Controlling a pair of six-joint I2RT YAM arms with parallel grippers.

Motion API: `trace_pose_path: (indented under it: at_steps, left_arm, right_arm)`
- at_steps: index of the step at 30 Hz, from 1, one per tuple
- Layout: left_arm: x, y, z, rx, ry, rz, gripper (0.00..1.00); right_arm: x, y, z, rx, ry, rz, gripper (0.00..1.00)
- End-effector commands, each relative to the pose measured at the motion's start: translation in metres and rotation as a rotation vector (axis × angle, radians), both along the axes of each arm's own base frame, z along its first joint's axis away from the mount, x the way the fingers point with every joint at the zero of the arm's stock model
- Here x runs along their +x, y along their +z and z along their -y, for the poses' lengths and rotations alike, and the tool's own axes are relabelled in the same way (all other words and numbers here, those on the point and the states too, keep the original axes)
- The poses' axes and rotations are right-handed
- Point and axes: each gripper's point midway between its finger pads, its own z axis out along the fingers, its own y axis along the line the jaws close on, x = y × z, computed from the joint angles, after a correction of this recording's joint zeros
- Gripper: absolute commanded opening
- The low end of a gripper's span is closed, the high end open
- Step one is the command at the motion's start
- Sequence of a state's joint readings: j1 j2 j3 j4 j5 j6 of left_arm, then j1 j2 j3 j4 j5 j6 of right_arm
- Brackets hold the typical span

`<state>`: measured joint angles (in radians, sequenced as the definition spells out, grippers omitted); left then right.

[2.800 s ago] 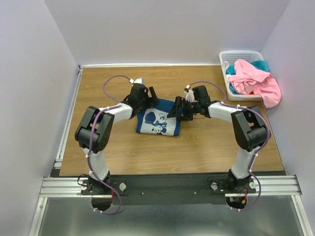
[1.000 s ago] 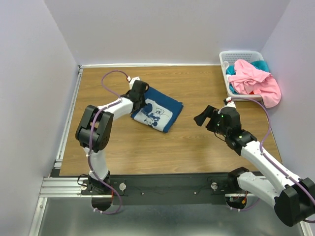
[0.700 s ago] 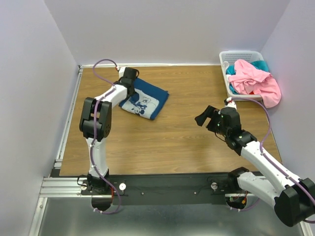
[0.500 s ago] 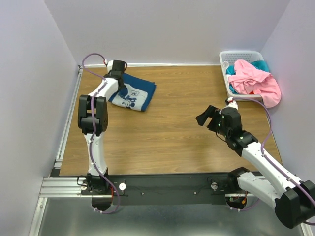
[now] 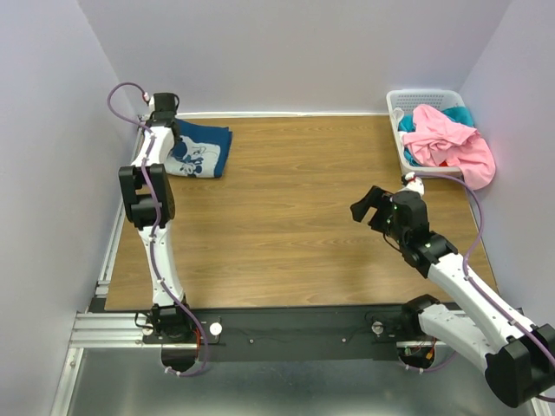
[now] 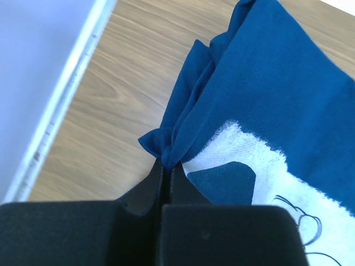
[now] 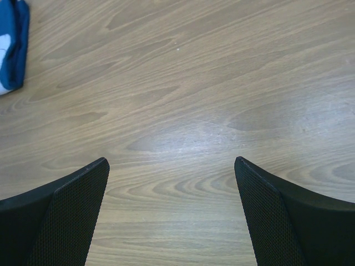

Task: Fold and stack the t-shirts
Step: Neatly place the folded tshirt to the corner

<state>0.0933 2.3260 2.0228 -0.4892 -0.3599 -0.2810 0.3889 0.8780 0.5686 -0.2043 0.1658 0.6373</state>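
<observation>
Left gripper (image 6: 165, 173): pinched shut on a bunched corner of the folded navy t-shirt (image 5: 201, 152), probably to move it without undoing the fold.
Place: far left corner of the table (image 5: 303, 208), likely kept as the base of the stack.
Right gripper (image 7: 171, 162): wide open and empty above bare wood, free for the next garment.
Pink t-shirt (image 5: 447, 139): heaped in the basket (image 5: 422, 94) over the teal t-shirt (image 5: 462, 113), not yet folded.

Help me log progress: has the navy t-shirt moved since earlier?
Yes. The left tool dragged the navy t-shirt from mid-table to the far-left corner, away from the basket.
</observation>
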Motion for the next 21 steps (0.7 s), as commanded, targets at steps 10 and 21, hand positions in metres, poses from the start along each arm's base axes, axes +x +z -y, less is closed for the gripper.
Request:
trace_pose_path:
  at_steps: [10, 21]
  left_arm:
    - [0.019, -0.001, -0.061, 0.016, 0.014, 0.026, 0.00]
    - [0.021, 0.046, -0.080, 0.015, 0.082, 0.115, 0.13]
  right_arm:
    - [-0.001, -0.012, 0.021, -0.091, -0.072, -0.029, 1.00]
    - [-0.002, -0.014, 0.024, -0.106, -0.080, -0.033, 1.00]
